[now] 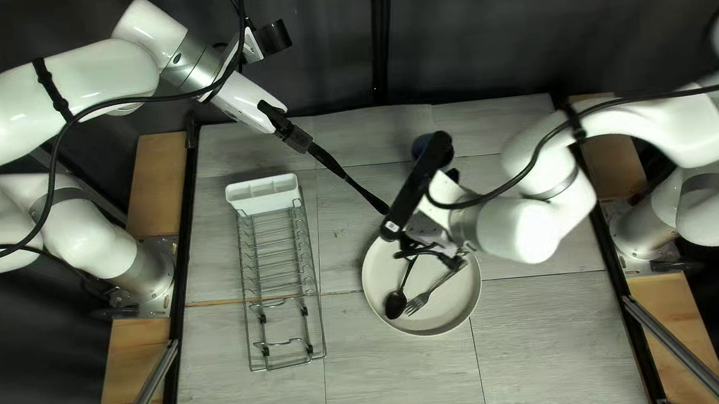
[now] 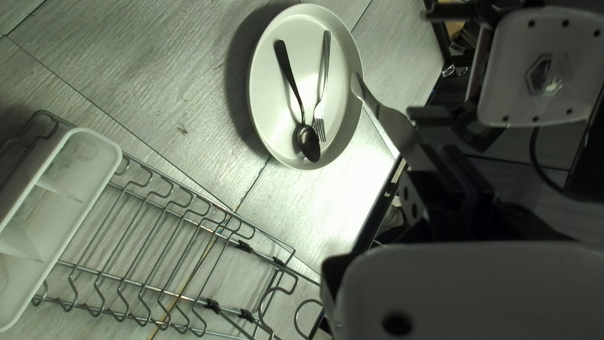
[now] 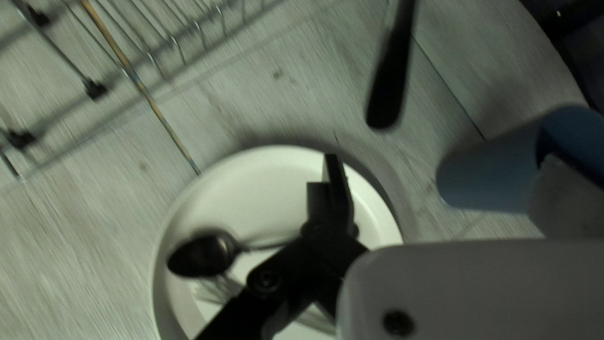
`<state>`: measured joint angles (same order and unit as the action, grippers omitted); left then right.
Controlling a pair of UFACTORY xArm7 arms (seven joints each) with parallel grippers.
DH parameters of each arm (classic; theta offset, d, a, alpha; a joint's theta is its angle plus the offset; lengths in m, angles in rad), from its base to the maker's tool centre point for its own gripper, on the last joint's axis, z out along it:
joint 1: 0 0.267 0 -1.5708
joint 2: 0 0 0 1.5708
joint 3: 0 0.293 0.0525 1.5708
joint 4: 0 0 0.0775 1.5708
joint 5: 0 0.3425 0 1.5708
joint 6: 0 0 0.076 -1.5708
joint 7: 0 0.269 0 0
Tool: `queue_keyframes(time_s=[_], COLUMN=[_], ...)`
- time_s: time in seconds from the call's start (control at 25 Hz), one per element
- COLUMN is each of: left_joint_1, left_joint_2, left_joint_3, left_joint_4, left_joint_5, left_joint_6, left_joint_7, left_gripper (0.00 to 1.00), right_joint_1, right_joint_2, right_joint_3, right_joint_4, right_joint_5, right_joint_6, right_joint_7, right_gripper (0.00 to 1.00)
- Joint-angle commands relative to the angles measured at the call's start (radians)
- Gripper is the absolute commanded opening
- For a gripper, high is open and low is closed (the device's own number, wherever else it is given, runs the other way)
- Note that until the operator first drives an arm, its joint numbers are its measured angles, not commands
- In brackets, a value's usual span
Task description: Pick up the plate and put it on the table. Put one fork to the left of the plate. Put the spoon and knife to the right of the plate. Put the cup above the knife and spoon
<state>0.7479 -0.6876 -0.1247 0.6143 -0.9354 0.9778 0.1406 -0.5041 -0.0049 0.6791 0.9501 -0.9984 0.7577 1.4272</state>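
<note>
1. Knife [image 1: 348, 176] sits clamped between the fingers of my left gripper [image 2: 438, 154], jutting out lengthwise at upper centre of the top left view. That grip probably leaves its free end clear for laying down; which end I'm holding, I can't tell.
2. Plate [image 1: 443, 322] rests on the table [image 1: 537, 361] near the centre, beside the dish rack [image 1: 310, 350], with bare tabletop either side for cutlery.
3. Spoon [image 1: 395, 304] and fork [image 1: 419, 303] lie inside it, handles toward the top of the frame, where my right gripper [image 2: 420, 63] hovers with fingers apart. I'd judge it's moving in to take the knife's free end.
4. Fork is right of spoon there, so they need to swap sides; handles this close could snag.
5. Cup [image 3: 491, 170] is beyond the plate, roughly upper centre, partly hidden by my right arm. I expect it needs shifting rightward, above knife and spoon.
</note>
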Motion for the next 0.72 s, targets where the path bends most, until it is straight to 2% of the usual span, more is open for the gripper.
queue_keyframes(time_s=[0.04,0.28,0.52,0.56,0.6,0.64,0.72], left_joint_1=[0.0,0.0,0.0,0.0,0.0,0.0,0.0], left_joint_2=[0.0,0.0,0.0,0.0,0.0,0.0,0.0], left_joint_3=[0.0,0.0,0.0,0.0,0.0,0.0,0.0], left_joint_4=[0.0,0.0,0.0,0.0,0.0,0.0,0.0], left_joint_5=[0.0,0.0,0.0,0.0,0.0,0.0,0.0], left_joint_6=[0.0,0.0,0.0,0.0,0.0,0.0,0.0], left_joint_7=[0.0,0.0,0.0,0.0,0.0,0.0,0.0], left_gripper=[0.0,0.0,0.0,0.0,0.0,0.0,0.0], right_joint_1=[0.009,0.013,0.01,0.01,0.01,0.01,0.01], right_joint_2=[0.07,0.141,0.167,0.167,0.167,0.167,0.167], right_joint_3=[-0.004,-0.021,-0.029,-0.029,-0.029,-0.029,-0.029], right_joint_4=[0.034,0.07,0.089,0.089,0.089,0.089,0.089], right_joint_5=[-0.094,-0.19,-0.214,-0.214,-0.214,-0.214,-0.214], right_joint_6=[0.022,0.03,0.024,0.024,0.024,0.024,0.024], right_joint_7=[0.076,0.13,0.127,0.127,0.127,0.127,0.127], right_gripper=[1.0,1.0,1.0,0.97,0.11,0.0,0.0])
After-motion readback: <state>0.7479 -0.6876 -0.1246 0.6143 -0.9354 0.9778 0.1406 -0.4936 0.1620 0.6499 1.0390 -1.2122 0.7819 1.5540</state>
